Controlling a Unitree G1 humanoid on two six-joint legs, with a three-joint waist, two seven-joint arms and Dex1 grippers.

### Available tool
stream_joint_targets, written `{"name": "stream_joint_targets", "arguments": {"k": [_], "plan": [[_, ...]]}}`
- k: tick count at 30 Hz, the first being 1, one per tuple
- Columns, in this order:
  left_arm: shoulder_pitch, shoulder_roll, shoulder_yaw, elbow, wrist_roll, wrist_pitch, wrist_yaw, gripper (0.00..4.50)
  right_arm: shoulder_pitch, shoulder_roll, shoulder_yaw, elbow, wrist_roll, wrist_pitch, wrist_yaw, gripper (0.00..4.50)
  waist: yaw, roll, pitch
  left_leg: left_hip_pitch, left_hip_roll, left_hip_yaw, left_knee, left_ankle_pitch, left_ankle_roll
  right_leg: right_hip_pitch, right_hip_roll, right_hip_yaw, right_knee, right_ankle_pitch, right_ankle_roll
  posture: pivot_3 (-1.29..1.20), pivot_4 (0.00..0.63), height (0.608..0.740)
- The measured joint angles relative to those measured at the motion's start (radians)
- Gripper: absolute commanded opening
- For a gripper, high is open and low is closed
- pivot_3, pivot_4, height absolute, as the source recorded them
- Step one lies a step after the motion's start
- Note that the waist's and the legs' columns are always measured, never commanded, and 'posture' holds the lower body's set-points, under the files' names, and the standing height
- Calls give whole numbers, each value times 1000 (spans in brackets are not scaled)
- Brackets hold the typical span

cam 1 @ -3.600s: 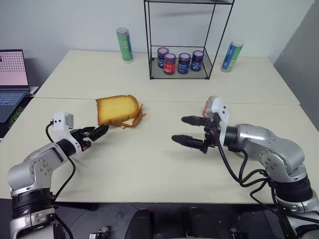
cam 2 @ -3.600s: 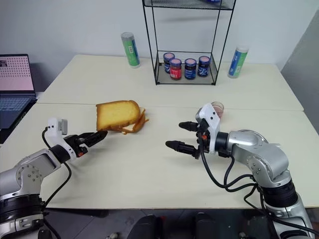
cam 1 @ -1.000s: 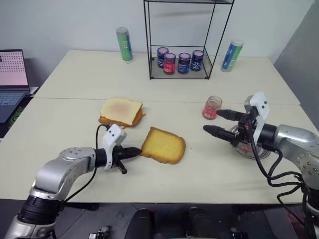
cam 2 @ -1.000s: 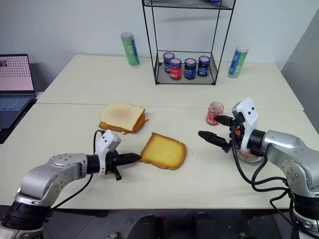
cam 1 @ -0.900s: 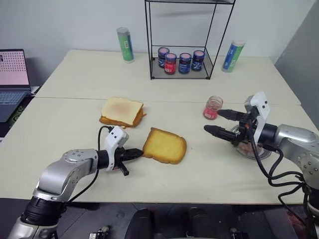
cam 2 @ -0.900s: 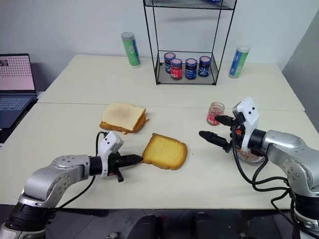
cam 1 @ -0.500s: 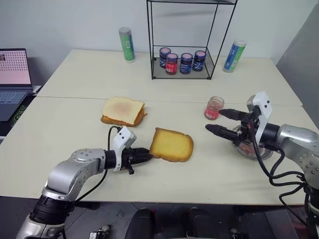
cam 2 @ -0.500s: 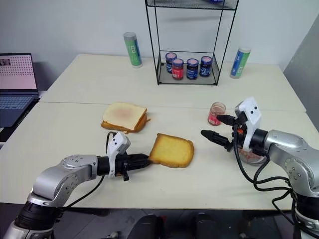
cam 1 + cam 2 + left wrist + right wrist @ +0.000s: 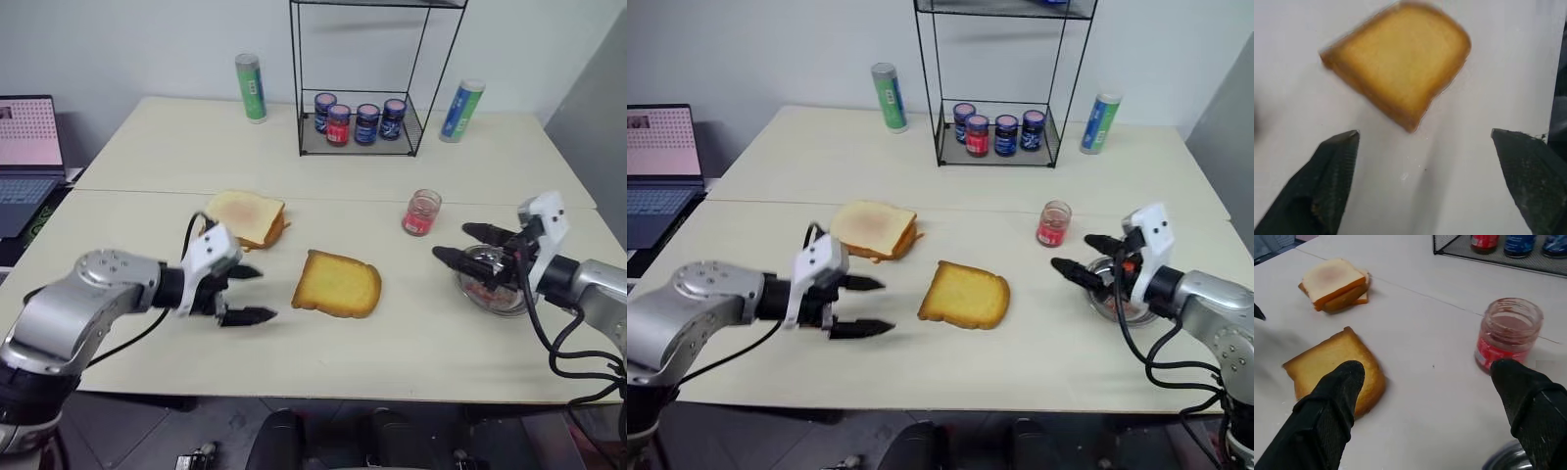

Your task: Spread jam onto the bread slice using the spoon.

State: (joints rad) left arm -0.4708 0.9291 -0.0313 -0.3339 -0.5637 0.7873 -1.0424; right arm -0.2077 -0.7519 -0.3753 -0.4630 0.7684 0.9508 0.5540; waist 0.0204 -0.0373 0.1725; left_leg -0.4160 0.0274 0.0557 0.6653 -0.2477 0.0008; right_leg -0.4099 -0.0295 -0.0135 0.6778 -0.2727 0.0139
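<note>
The golden-yellow bread slice (image 9: 338,284) lies flat on the table's near half, touched by nothing. To its left my left gripper (image 9: 249,294) hovers above the table, open and empty, its fingers pointing at the slice (image 9: 1400,63). The jam (image 9: 421,212) shows red in its small lidless glass jar right of the slice. My right gripper (image 9: 466,245) is open and empty, held over the near rim of a round steel dish (image 9: 493,294), just right of the jar (image 9: 1506,333). The spoon is hidden from me.
A stack of paler slices (image 9: 251,216) lies behind the left gripper. A wire rack (image 9: 358,147) holding several dark jars stands at the back, flanked by a green can (image 9: 250,88) and a blue-green bottle (image 9: 460,110). A laptop (image 9: 24,147) sits far left.
My left gripper let go of the bread slice, opened wide, rose and drew back to the left. My right gripper moved right, over the steel dish, still open.
</note>
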Motion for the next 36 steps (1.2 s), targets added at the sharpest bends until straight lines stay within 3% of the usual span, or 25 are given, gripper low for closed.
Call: {"name": "stream_joint_targets", "arguments": {"k": [3, 10, 15, 21, 26, 36], "plan": [[-142, -126, -18, 15, 15, -64, 37, 4468, 25, 32, -108, 11, 11, 5, -67, 4500, 3, 0, 0, 0, -1, 2, 0, 0, 0, 2, 3, 2, -3, 2, 0, 0, 150, 740], [-203, -356, -208, 97, 153, -264, 50, 4468, 117, 123, -400, 120, 92, 45, -216, 4500, 0, 0, -1, 1, 1, 2, -1, 0, 0, 1, 5, 3, -3, 2, 0, 0, 150, 740], [-242, -454, -271, 215, 255, -388, 55, 4468, 250, 218, -535, 136, 159, 70, -297, 4500, -9, 5, -3, 2, 1, 2, -1, 0, 0, 2, 6, 4, -1, 2, 0, 0, 150, 740], [-245, -544, -307, 287, 299, -450, 50, 4468, 268, 315, -576, 161, 254, 72, -393, 4500, -28, 7, -4, 3, 2, 2, -1, 0, 0, 2, 7, 5, 1, 0, 3, 0, 150, 740], [-254, -596, -318, 296, 320, -457, 56, 4468, 210, 408, -534, 273, 275, 30, -463, 4500, -29, 10, -5, 4, 1, 3, -1, 0, 0, 2, 7, 6, 1, 1, 3, 0, 150, 740], [-243, -632, -318, 282, 341, -436, 110, 4468, 12, 425, -453, 515, 234, -134, -492, 4500, -30, 13, -7, 4, 1, 3, -1, 0, 0, 2, 8, 6, 1, 1, 2, 0, 150, 740]]}}
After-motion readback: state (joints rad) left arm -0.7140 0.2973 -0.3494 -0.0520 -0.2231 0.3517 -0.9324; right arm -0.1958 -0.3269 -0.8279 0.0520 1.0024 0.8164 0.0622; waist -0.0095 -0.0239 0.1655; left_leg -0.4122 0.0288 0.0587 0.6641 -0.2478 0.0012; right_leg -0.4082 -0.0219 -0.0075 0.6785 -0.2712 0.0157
